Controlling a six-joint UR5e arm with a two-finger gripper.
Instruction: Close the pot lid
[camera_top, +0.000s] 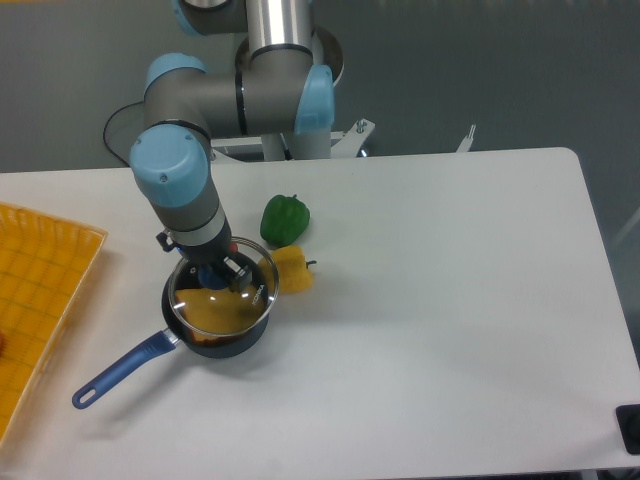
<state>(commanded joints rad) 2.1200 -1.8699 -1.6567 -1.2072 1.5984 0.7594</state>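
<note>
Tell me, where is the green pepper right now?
The green pepper sits on the white table, left of the middle in the camera view. It is just behind the yellow pepper and the pot, near the robot's base.

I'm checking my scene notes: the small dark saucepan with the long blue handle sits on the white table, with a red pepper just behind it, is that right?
Not quite: the fixed camera view shows the pepper behind the small dark saucepan is green, not red. The saucepan does sit on the white table.
</note>
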